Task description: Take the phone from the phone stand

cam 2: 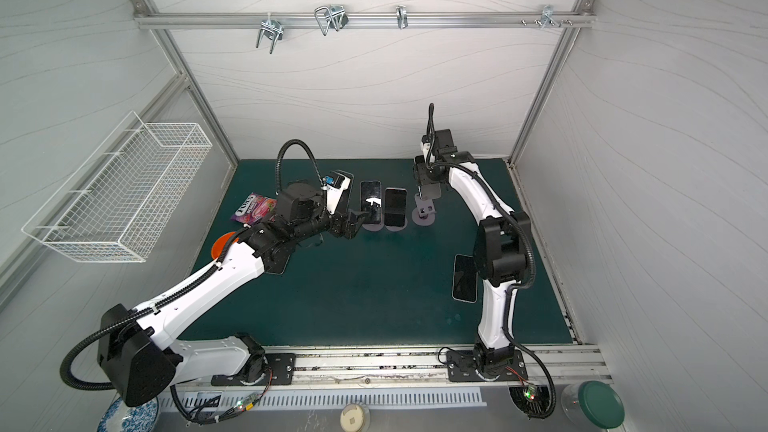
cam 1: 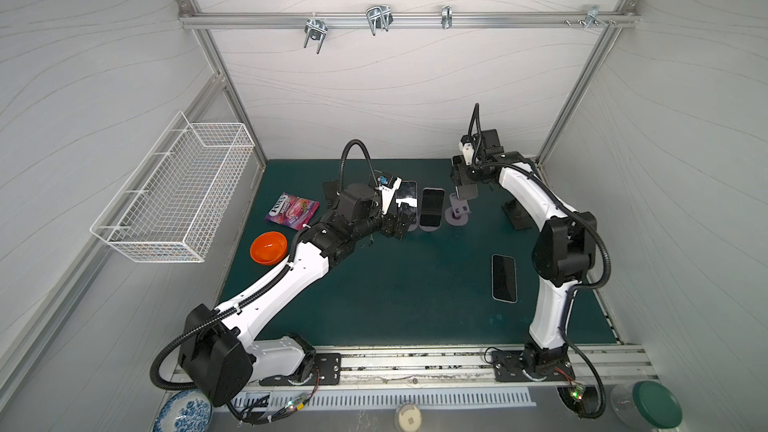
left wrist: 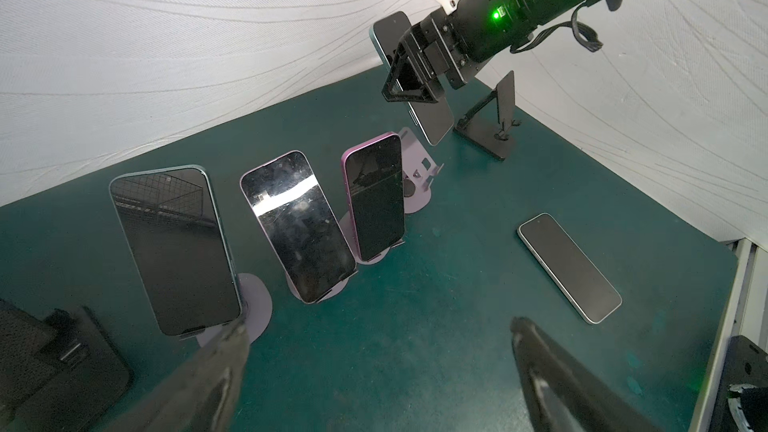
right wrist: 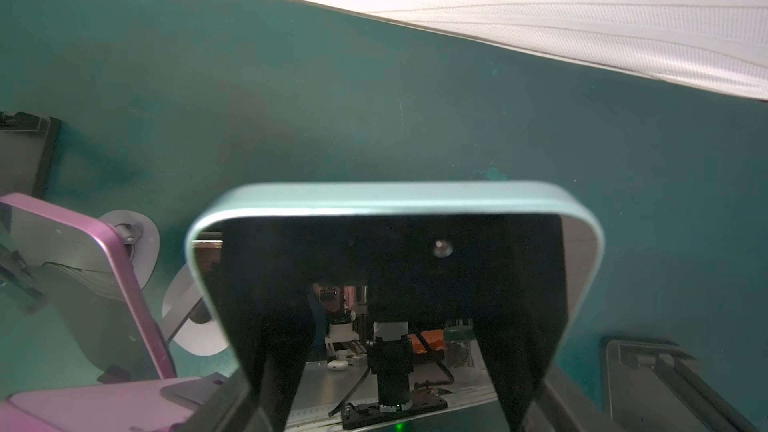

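Right gripper clamps the teal-rimmed black phone clear of its lilac metal stand; removal looks done, left gripper spread empty.

walls: white, wavy-textured | surface: dark green mat | far: aluminium rail with metal hooks | left: wall-mounted white wire basket

place: robot lab cell | evidence: aluminium frame, white panel walls, green mat

Glossy glass phone, matt green mat, metal wire basket
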`<act>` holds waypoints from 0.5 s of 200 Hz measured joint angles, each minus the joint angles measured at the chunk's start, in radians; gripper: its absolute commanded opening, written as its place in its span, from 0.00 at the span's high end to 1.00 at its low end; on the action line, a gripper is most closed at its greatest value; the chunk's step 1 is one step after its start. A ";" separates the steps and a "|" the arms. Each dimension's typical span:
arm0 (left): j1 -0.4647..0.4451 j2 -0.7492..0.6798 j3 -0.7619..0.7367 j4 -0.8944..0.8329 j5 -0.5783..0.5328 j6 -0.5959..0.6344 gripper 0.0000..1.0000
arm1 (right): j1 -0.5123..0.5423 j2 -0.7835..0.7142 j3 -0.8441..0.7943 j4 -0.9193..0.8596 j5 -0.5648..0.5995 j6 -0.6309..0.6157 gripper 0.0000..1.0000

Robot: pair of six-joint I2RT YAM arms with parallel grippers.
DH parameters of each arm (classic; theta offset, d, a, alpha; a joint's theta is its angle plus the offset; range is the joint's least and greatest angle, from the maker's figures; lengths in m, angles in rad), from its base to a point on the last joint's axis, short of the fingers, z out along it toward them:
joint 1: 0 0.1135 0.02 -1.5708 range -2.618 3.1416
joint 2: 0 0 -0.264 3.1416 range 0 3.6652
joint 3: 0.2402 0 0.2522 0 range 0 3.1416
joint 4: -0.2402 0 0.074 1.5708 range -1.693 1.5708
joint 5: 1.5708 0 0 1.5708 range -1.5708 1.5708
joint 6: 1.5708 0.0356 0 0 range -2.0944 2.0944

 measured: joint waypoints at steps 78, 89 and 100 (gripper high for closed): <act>0.000 -0.021 -0.021 -0.006 0.001 -0.027 0.01 | 0.000 -0.040 -0.019 -0.011 -0.016 0.029 0.52; 0.000 -0.023 -0.021 -0.014 0.002 -0.040 0.01 | 0.000 -0.068 -0.044 -0.009 -0.018 0.039 0.53; 0.000 -0.023 -0.021 -0.023 0.004 -0.053 0.01 | 0.000 -0.101 -0.077 -0.008 -0.023 0.051 0.55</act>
